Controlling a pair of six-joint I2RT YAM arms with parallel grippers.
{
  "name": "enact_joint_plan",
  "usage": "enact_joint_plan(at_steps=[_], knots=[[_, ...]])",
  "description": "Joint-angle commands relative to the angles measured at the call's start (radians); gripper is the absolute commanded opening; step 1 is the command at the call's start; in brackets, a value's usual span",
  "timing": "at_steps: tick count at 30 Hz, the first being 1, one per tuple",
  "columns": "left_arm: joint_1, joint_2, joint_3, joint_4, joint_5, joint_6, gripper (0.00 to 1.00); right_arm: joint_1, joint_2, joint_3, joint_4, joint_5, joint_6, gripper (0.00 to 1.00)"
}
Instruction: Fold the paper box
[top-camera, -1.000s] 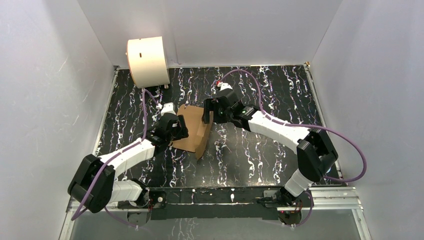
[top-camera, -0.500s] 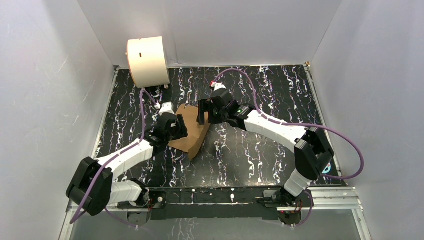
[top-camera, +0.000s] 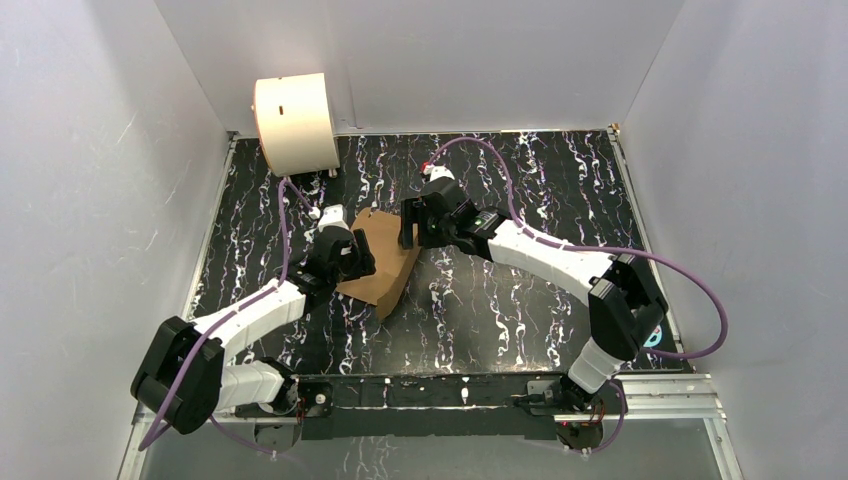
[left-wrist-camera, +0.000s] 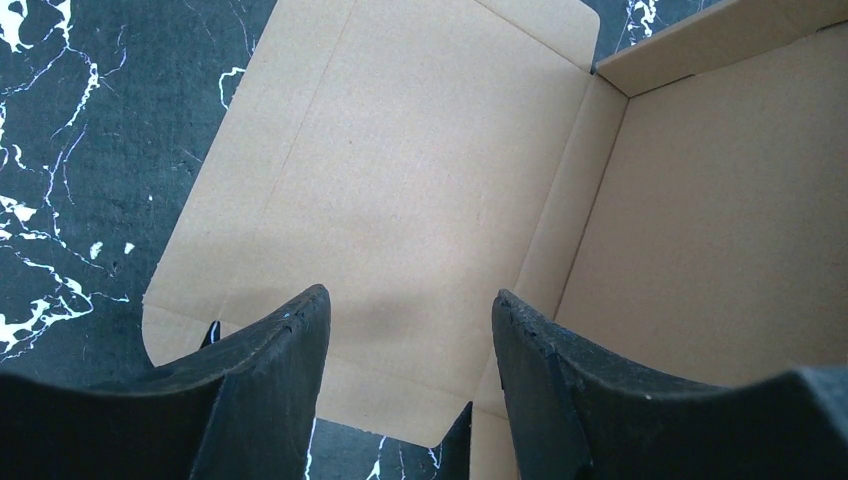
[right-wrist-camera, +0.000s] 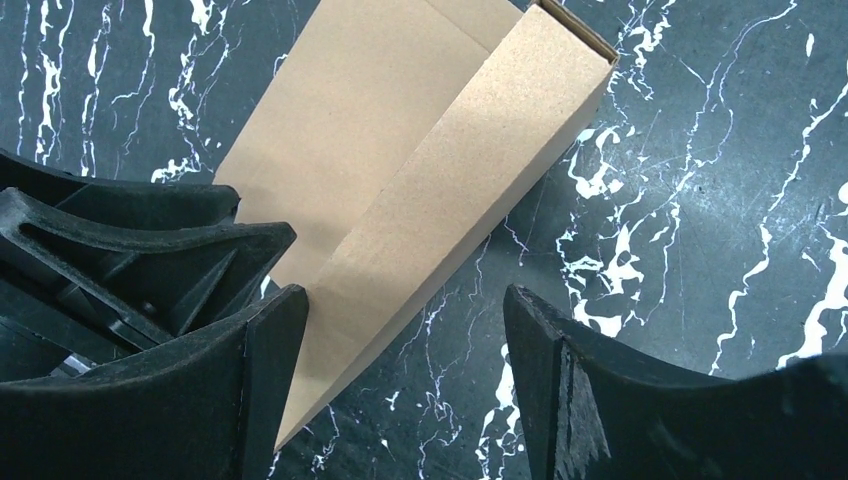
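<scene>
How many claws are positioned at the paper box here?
2. The left claw is open above the paper box's flat panel on its left side; the right claw is open above its raised flap at the far right edge.

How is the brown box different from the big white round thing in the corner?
The box is brown, the drum cream-white. The box has flat panels and creases; the drum is round. The box lies mid-table; the drum sits in the far left corner. Both rest on the black table.
</scene>
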Motion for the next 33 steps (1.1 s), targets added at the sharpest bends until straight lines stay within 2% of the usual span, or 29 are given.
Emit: enact_joint_plan(at_steps=[1,11,13,18,24,30,33], knots=[[0.008,-0.033,-0.005,-0.019,0.002,0.001,0.59,0.005,0.027,0.067,0.046,-0.005,0.010,0.80],[0.008,-0.029,-0.007,-0.013,0.011,-0.002,0.59,0.012,0.062,0.097,0.041,0.022,0.023,0.83],[0.008,-0.035,-0.006,-0.015,0.015,-0.002,0.59,0.013,0.063,0.093,0.040,0.033,0.014,0.80],[0.008,-0.071,-0.006,-0.031,0.011,-0.001,0.59,0.012,0.063,0.113,0.021,0.021,-0.054,0.60],[0.007,-0.125,-0.008,-0.049,0.035,-0.007,0.59,-0.008,0.064,0.162,-0.031,-0.060,-0.231,0.48],[0.007,-0.160,-0.031,-0.021,0.118,-0.013,0.59,-0.042,0.092,0.203,-0.035,-0.211,-0.421,0.44],[0.008,-0.168,-0.049,0.001,0.176,-0.004,0.59,-0.053,0.098,0.220,-0.045,-0.265,-0.485,0.48]])
